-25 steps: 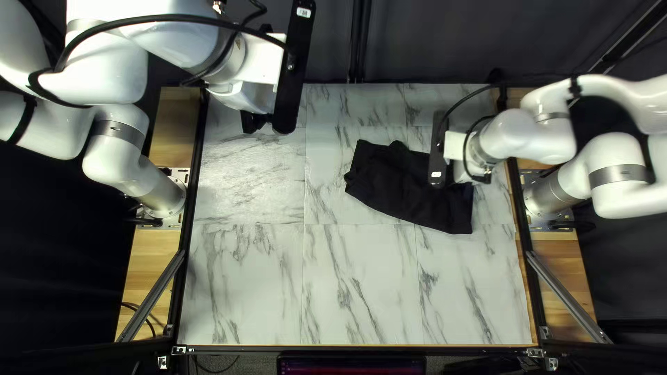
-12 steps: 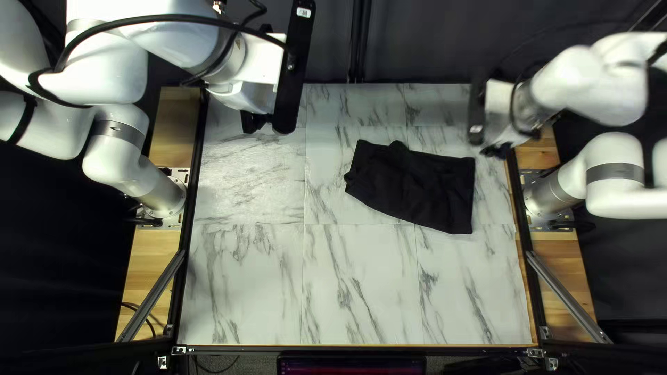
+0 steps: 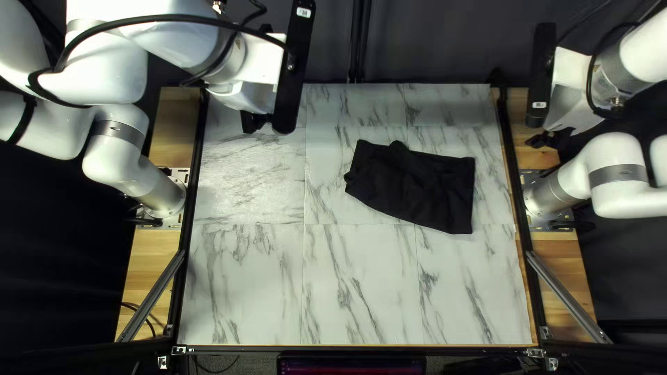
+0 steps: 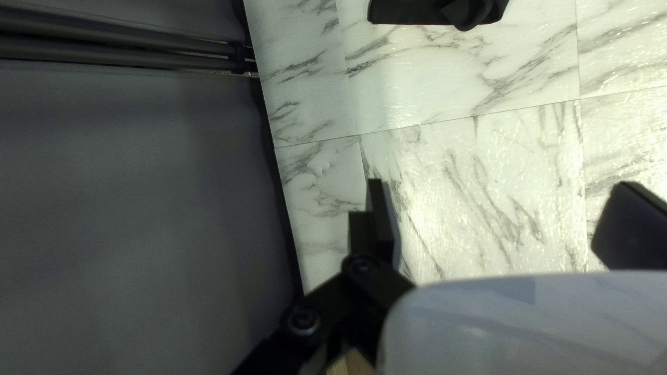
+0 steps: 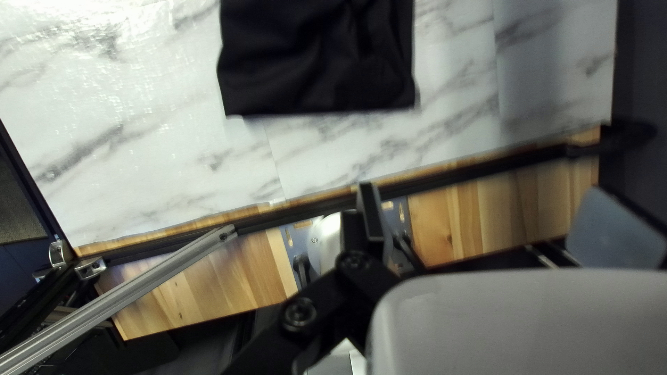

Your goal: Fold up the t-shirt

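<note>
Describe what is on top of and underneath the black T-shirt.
On top of the black T-shirt, only its own creases and folds show. The marble-patterned tabletop surrounds it; whatever lies directly underneath is covered and cannot be seen.

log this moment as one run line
task: fold t-shirt | black shirt on table | left gripper: jaws open | right gripper: jaws open | neither touching shirt

This is a robotics lab: robot arms [image 3: 114,76], framed table [image 3: 243,292], dark curtain [image 3: 445,42].
</note>
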Controlling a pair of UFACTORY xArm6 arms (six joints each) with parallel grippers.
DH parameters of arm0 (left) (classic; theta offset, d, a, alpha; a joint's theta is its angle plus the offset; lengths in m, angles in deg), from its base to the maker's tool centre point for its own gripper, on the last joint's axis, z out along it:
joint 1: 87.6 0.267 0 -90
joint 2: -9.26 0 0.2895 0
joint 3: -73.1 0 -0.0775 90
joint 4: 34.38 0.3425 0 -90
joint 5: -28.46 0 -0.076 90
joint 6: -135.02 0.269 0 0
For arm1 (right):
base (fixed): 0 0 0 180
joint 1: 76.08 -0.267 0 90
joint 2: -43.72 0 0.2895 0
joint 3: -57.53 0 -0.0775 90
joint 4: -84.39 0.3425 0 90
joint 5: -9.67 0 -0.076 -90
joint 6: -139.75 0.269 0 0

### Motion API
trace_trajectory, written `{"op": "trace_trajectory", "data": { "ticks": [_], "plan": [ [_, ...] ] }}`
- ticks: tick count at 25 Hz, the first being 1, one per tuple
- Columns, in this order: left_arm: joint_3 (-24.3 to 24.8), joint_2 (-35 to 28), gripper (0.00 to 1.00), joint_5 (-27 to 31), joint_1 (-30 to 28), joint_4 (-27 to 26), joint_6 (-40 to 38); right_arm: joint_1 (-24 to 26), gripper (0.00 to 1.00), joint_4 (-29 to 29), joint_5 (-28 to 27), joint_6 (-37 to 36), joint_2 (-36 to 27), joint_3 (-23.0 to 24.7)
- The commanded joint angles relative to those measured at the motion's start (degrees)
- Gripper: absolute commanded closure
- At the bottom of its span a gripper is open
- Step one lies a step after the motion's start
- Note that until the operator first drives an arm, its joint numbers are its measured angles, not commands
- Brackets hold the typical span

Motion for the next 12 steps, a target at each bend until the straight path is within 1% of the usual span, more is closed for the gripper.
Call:
{"op": "trace_trajectory", "data": {
  "ticks": [1,4,6,7,8,11,12],
  "plan": [
    [0.00,0.00,0.00,0.00,0.00,0.00,0.00,0.00,0.00,0.00,-0.01,0.00,0.00,0.00],
    [0.43,-0.38,0.00,-0.14,0.29,-0.62,-0.08,0.00,0.00,0.00,-0.01,0.00,0.00,0.00],
    [3.61,2.53,0.00,-9.79,2.16,-1.85,2.25,0.00,0.00,0.00,-0.01,0.00,0.00,0.00],
    [4.72,3.86,0.00,-13.11,3.02,-2.55,3.18,0.00,0.00,0.00,-0.01,0.00,0.00,0.00],
    [6.73,7.75,0.00,-20.39,5.15,-4.33,5.21,0.00,0.00,0.00,-0.01,0.00,0.00,0.00],
    [9.96,13.67,0.00,-31.49,8.45,-7.22,8.44,0.00,0.00,0.00,-0.01,0.00,0.00,0.00],
    [10.57,14.99,0.00,-33.67,9.23,-7.77,9.09,0.00,0.00,0.00,-0.01,0.00,0.00,0.00]
  ]
}}
